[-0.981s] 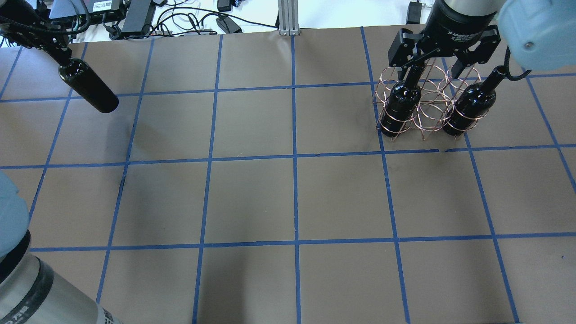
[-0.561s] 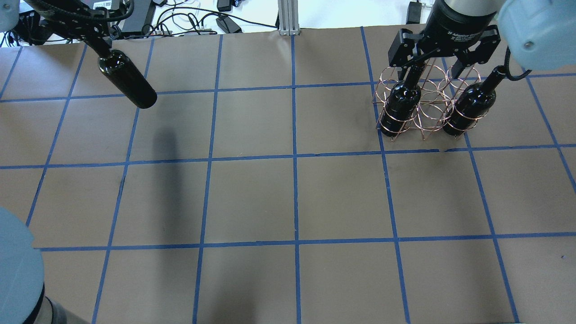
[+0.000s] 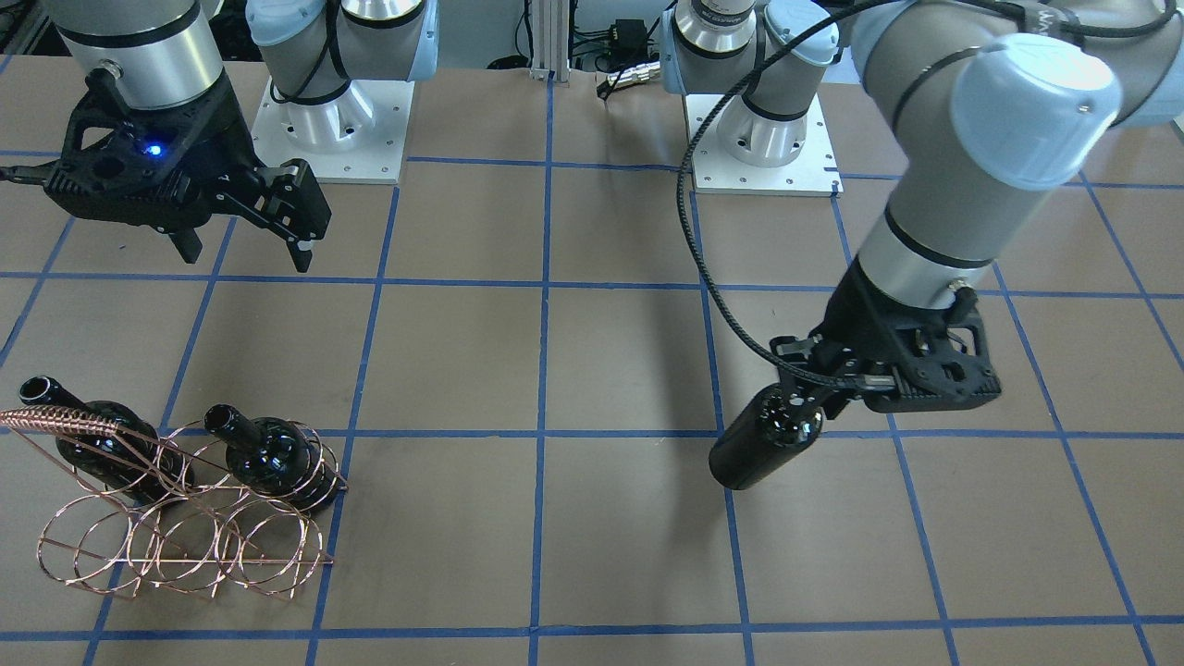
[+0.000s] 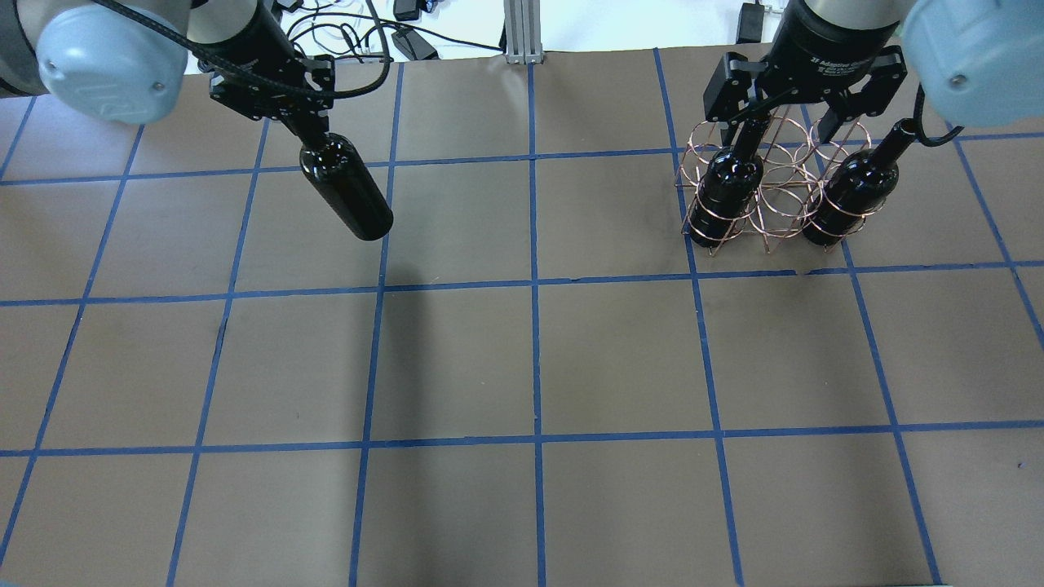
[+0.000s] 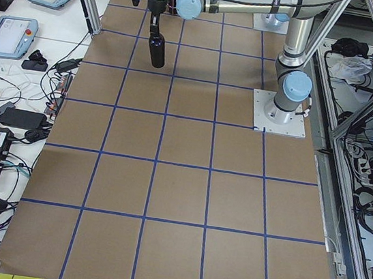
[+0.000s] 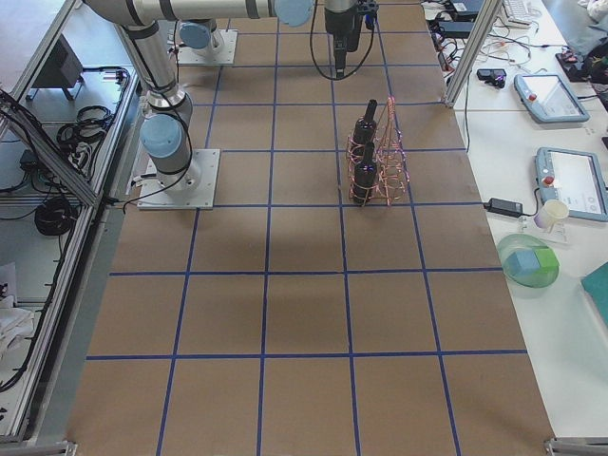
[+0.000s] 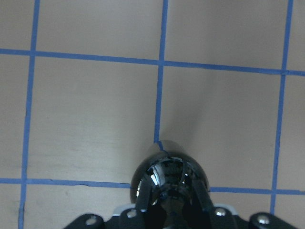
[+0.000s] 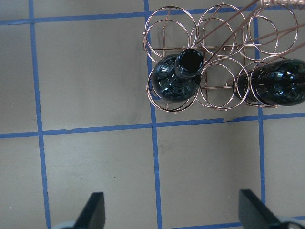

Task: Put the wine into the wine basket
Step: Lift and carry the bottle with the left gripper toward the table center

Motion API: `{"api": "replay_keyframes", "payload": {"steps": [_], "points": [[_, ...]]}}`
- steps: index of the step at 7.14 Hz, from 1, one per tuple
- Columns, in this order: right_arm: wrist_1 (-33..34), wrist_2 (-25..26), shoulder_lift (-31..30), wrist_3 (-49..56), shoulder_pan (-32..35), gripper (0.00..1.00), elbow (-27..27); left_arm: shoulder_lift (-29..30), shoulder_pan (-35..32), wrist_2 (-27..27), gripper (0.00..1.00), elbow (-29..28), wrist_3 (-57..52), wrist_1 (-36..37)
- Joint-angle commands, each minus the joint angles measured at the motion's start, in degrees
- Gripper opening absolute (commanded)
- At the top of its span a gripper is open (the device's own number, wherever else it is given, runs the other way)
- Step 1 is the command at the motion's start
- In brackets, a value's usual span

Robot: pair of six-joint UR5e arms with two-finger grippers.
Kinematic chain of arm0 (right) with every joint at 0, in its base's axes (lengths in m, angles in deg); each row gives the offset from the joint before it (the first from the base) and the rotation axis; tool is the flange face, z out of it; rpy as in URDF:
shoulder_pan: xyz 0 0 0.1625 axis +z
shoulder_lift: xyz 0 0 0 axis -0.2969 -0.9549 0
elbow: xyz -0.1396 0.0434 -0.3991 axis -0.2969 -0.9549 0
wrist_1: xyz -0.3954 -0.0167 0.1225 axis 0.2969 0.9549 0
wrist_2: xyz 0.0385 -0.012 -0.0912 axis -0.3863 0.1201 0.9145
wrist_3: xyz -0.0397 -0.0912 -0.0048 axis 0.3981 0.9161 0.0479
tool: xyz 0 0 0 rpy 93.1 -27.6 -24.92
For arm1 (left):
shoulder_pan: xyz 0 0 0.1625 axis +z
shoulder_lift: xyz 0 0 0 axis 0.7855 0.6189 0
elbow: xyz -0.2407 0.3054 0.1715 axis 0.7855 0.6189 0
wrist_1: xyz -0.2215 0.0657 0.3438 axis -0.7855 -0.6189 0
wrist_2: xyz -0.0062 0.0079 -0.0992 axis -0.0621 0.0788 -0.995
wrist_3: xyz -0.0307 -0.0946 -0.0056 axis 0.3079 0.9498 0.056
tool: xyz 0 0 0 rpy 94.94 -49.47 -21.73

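My left gripper is shut on the neck of a black wine bottle and holds it hanging above the table's far left part; it also shows in the front view and the left wrist view. The copper wire wine basket stands at the far right with two alike bottles upright in its outer loops; the loop between them holds nothing. My right gripper hovers open above the basket, and its wrist view looks down on the basket.
The table is brown paper with a blue tape grid. Cables and power bricks lie beyond the far edge. The basket's coiled handle sticks up beside one bottle. Both arm bases stand on the robot's side.
My left arm has carried the bottle to the right, from the far left corner toward the table's middle. The right gripper and the basket have not moved.
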Motion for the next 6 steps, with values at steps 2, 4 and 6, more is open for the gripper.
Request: {"api": "replay_keyframes", "payload": {"steps": [2,4,6], "points": [[0.0,0.0,-0.1,0.0,0.0,1.00,0.0,-1.8,-7.7,4.1,0.00,6.2,7.7,4.0],[0.0,0.0,-0.1,0.0,0.0,1.00,0.0,-1.4,-10.2,4.5,0.00,8.8,12.4,7.6],[0.0,0.0,-0.1,0.0,0.0,1.00,0.1,-1.7,-11.0,4.5,0.00,9.0,12.3,7.8]]}}
